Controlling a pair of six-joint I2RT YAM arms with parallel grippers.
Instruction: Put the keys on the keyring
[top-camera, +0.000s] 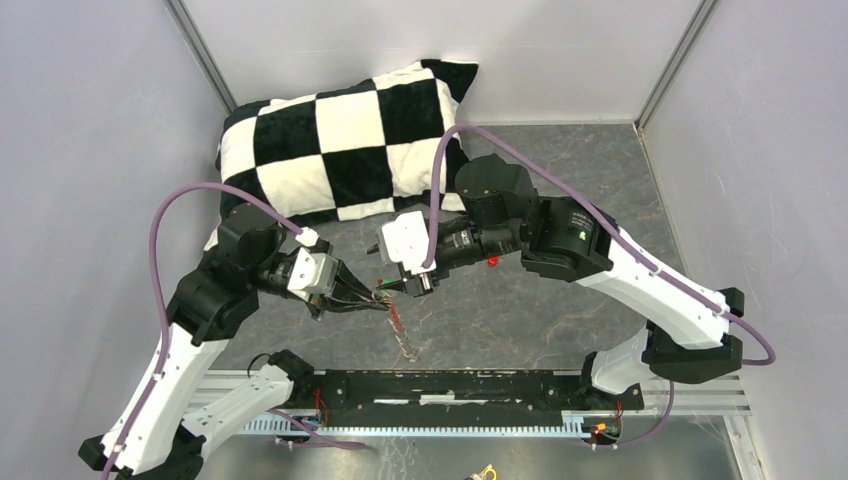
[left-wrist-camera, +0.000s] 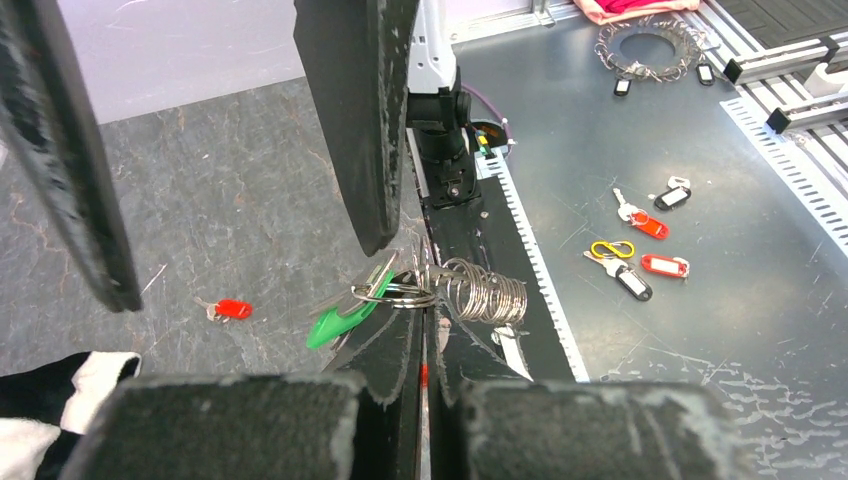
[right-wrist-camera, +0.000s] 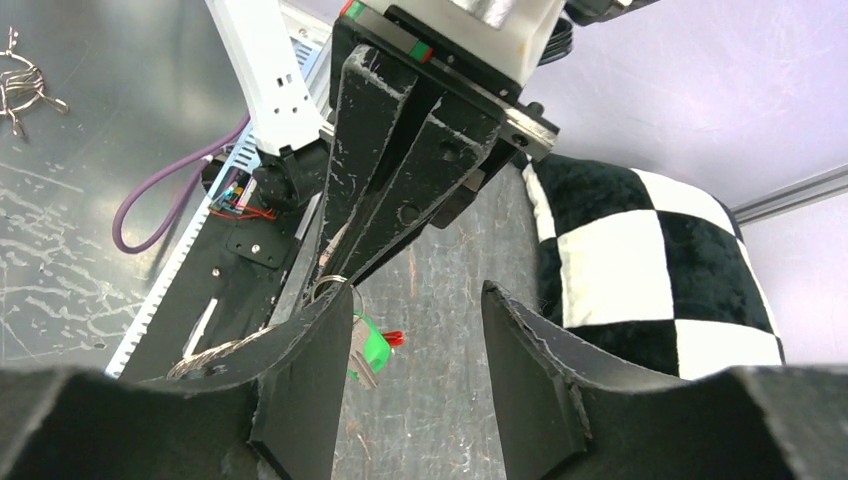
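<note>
Your left gripper (left-wrist-camera: 424, 320) nearest, fingers pinched tight on keyring (left-wrist-camera: 480, 293). Checkered pillow (top-camera: 340, 140) crowds far table (top-camera: 560, 310) edge. Your right gripper (right-wrist-camera: 415, 300) parted, empty, close beside. Green key (left-wrist-camera: 345, 318) at ring; red key (left-wrist-camera: 232, 309) apart, open floor around.

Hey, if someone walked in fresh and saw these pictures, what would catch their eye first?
The black-and-white checkered pillow at the back of the table stands out first. In front of it, mid-table, the left gripper is pinched shut on the keyring, a green key at the ring, with the right gripper open beside it. A small red key lies alone on the table.
</note>
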